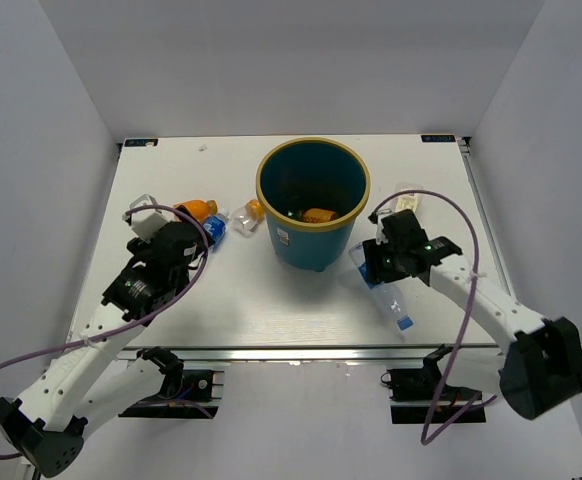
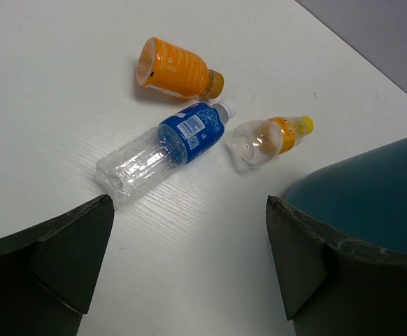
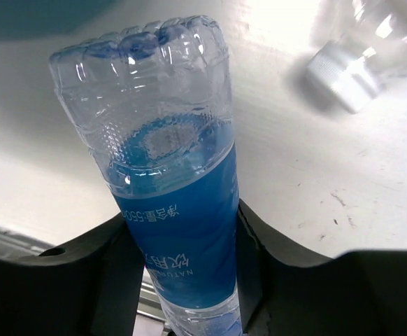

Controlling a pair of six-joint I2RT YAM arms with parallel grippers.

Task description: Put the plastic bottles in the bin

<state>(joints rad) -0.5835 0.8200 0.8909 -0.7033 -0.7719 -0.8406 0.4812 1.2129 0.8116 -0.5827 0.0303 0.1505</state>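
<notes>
The teal bin (image 1: 311, 235) with its tan rim stands mid-table, its wall also showing in the left wrist view (image 2: 371, 192). An orange bottle (image 1: 319, 214) lies inside. My right gripper (image 1: 379, 262) (image 3: 182, 280) is shut on a clear bottle with a blue label (image 1: 396, 305) (image 3: 168, 161), just right of the bin. A second clear bottle (image 3: 371, 42) (image 1: 408, 204) lies beyond it. My left gripper (image 1: 176, 240) (image 2: 189, 259) is open and empty, near an orange bottle (image 2: 175, 70), a blue-labelled clear bottle (image 2: 165, 148) and a small clear bottle with a yellow cap (image 2: 266, 138).
White walls close in the table (image 1: 271, 310) at the back and both sides. Purple cables (image 1: 441, 205) loop from both arms. The three bottles on the left lie close together between my left gripper and the bin.
</notes>
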